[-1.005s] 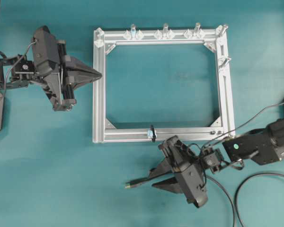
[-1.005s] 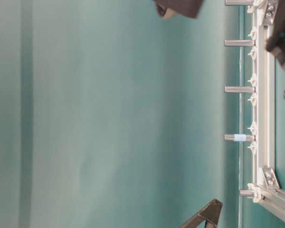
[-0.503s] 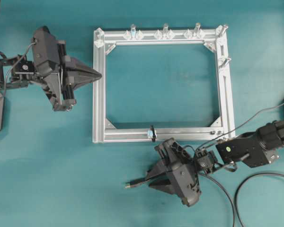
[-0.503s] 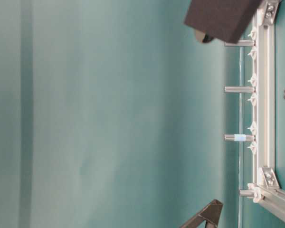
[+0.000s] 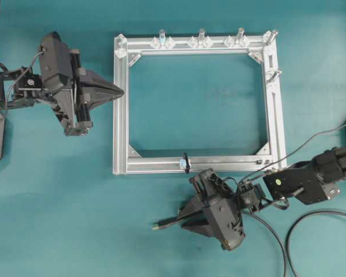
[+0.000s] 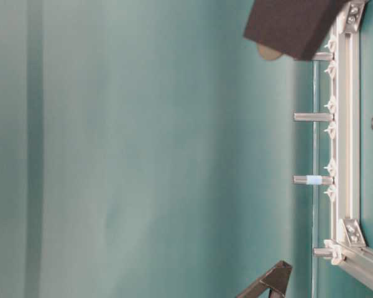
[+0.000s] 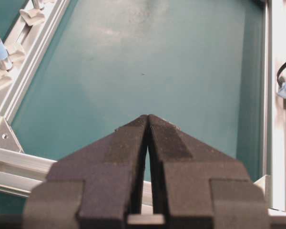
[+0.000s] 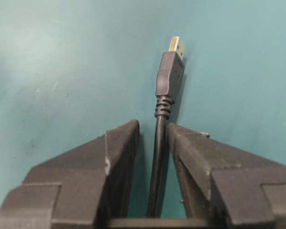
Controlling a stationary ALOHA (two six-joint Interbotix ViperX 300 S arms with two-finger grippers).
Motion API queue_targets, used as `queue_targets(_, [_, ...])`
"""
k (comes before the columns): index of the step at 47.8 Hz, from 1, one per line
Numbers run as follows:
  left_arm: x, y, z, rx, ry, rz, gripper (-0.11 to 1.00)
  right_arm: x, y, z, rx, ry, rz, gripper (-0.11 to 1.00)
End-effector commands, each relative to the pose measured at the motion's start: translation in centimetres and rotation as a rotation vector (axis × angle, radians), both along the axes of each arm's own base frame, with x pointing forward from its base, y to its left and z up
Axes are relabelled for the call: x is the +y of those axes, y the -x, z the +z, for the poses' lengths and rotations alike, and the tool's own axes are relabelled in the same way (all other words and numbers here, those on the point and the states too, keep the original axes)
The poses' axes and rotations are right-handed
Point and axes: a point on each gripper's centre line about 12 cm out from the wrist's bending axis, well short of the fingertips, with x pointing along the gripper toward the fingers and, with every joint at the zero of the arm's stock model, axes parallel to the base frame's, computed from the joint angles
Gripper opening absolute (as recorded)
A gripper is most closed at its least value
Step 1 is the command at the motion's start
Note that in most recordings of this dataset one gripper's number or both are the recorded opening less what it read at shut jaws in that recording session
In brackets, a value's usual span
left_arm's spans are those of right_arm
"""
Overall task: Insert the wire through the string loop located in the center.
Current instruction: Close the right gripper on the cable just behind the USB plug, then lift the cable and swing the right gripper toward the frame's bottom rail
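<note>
**A:** Though parted only a little, not clamped: right gripper (image 5: 183, 220) astride the wire (image 5: 161, 225), with a sliver of teal table (image 5: 57, 219) showing between one finger and the cable.

**B:** And the plug?

**A:** Poking out left past the fingertips, silvery tip leading. Lies on the near side of the aluminium frame (image 5: 120, 127), clear of it.

**B:** String loop (image 5: 185, 163)?

**A:** Wrapped round the near rail about mid-length, pale-blue tag beside it. Sits farther off than the plug and slightly to its right, with nothing threaded through.

**B:** Left gripper (image 5: 120, 90)?

**A:** Closed, fingertips meeting, nothing between. Points right at the frame's left rail; cannot tell whether touching it.
</note>
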Motion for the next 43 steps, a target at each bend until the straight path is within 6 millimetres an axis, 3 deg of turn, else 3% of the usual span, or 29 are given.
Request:
queue_targets(1, [-0.2,-0.2,0.5,-0.02,-0.003,-0.01,0.0,-0.1,-0.2,0.5,-0.012,-0.006,-0.005,0.39])
queue_targets(18, [-0.4,-0.3,0.5,-0.022,0.008,-0.012,0.0,-0.3,-0.4,-0.3,-0.002,-0.004,-0.012,0.37])
queue_targets(27, [-0.4,-0.3,0.5,-0.022,0.008,-0.012,0.0,-0.4,-0.1,-0.5,0.011,0.0,-0.012,0.07])
queue_targets(43, [-0.5,-0.2,0.3,-0.014,0.009,-0.012,0.0,-0.4,-0.1,-0.5,0.012,0.0,-0.012,0.07])
